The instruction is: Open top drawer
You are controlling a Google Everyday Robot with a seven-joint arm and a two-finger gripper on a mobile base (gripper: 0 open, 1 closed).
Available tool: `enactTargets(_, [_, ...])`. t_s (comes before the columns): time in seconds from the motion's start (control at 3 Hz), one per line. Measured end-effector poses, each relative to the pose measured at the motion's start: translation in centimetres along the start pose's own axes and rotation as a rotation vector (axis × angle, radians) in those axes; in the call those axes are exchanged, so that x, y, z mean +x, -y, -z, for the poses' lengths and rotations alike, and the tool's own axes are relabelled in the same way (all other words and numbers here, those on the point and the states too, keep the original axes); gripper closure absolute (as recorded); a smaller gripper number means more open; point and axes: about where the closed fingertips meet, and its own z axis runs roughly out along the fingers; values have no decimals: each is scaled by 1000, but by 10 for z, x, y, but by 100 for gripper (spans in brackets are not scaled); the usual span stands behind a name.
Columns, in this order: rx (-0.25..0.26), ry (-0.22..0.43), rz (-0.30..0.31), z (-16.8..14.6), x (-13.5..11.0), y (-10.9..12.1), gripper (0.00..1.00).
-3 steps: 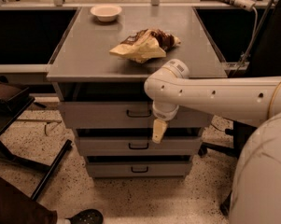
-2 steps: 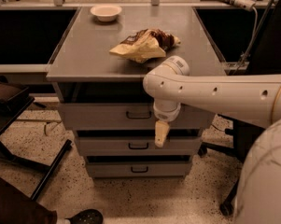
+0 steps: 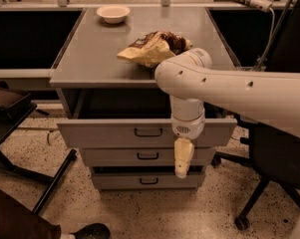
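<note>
The top drawer [image 3: 109, 133] is the widest grey front, with a small black bar handle [image 3: 148, 132]. It stands pulled out from the cabinet, with a dark gap between its front and the tabletop edge. My gripper [image 3: 182, 166] hangs pointing down from the white arm [image 3: 224, 86], just right of the handle. It is in front of the top and middle drawer fronts and holds nothing. The drawer's inside is hidden from this angle.
Two narrower drawers, middle [image 3: 114, 157] and bottom [image 3: 119, 181], sit below. On the grey tabletop [image 3: 89, 54] lie a crumpled chip bag [image 3: 152, 46] and a white bowl [image 3: 113, 13]. An office chair base [image 3: 259, 203] stands at the right, and a dark stand's legs [image 3: 50, 183] at the left.
The top drawer front has come out toward the camera and now looks wider and lower. The gripper has moved toward the camera and to the right with it.
</note>
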Motion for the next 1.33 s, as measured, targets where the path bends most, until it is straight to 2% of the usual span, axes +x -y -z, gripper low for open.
enactTargets(0.33, [-59, -82, -1, 2, 22, -16, 0])
enactTargets(0.67, [-7, -51, -11, 12, 14, -9, 0])
enactTargets(1.0, [120, 12, -6, 41, -11, 10, 0])
enactTargets(1.33, [191, 44, 27, 60, -35, 29, 0])
